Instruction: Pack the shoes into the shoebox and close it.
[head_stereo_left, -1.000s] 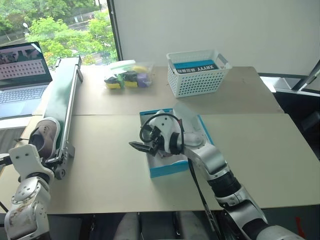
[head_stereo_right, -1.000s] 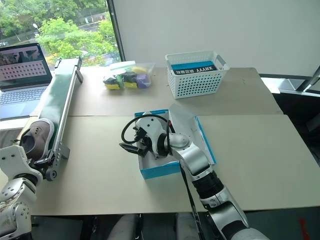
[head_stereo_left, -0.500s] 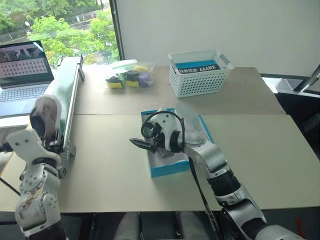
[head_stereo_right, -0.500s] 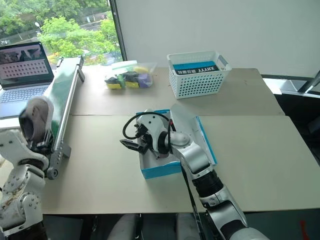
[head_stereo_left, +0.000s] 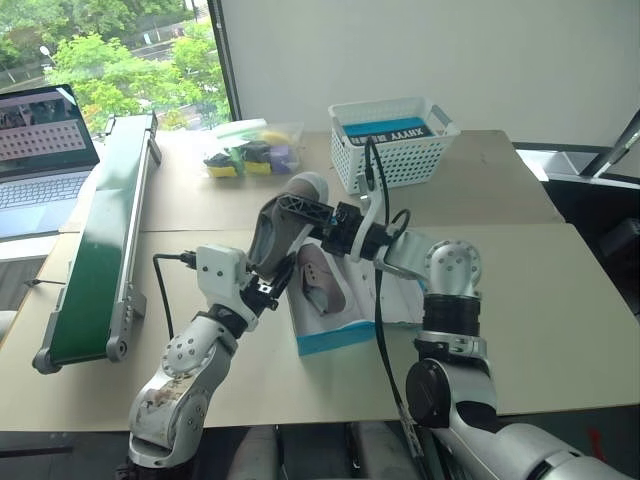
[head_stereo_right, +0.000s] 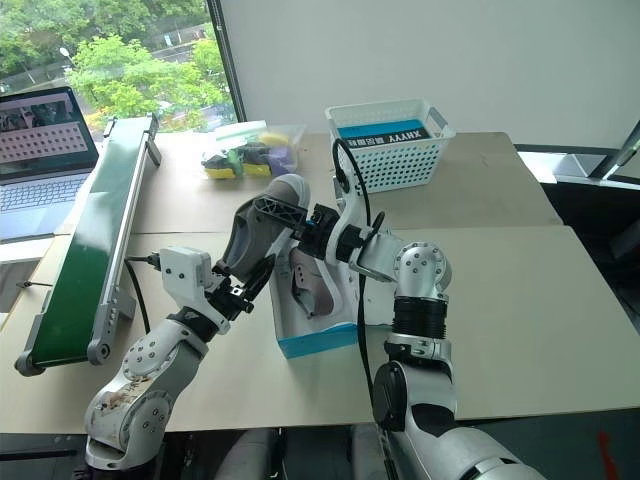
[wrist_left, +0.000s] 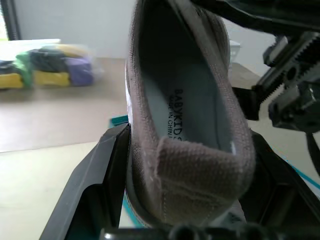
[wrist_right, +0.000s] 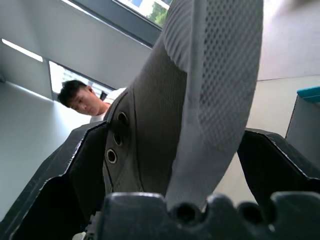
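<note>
Your left tool (head_stereo_left: 268, 268) is clamped on the heel of the second shoe (head_stereo_left: 285, 225), held up in the air just short of the box (head_stereo_left: 340, 335). Your right tool (head_stereo_left: 322, 222) stands wide apart around the shoe's toe end; whether its pads touch, I can't quite tell. The first shoe (head_stereo_left: 322, 281) lies in the box below both tools. Close the right tool firmly before the left lets go, then lower the shoe beside its mate, sole down, clear of the lid.
</note>
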